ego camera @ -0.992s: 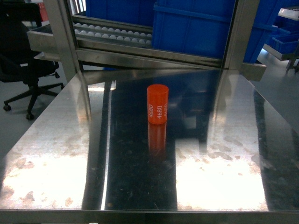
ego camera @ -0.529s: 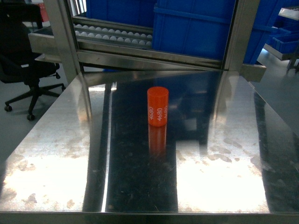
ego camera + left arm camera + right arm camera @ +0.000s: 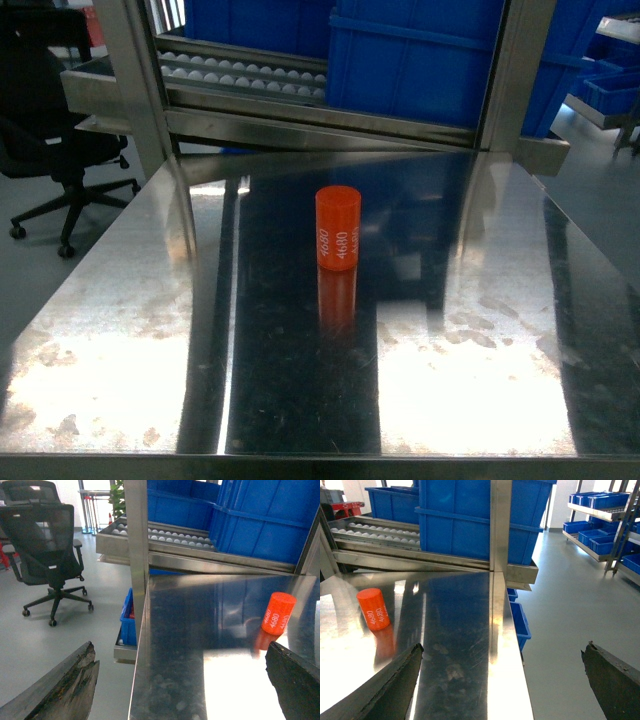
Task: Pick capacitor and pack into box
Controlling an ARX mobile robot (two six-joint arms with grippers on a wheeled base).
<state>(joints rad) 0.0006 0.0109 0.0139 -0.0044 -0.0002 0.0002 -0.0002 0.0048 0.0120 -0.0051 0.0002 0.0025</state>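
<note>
Orange capacitor [image 3: 338, 228] upright on table [image 3: 120, 330], unmoved since before.

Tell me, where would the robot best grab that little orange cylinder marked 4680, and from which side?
Probably around the round side wall of the orange cylinder, near mid-height. It stands upright and alone on the steel table, so fingers could close on opposite sides, coming from above or from the near edge. Both the left gripper and the right gripper are open and wide enough apart; neither is clearly closer.
</note>
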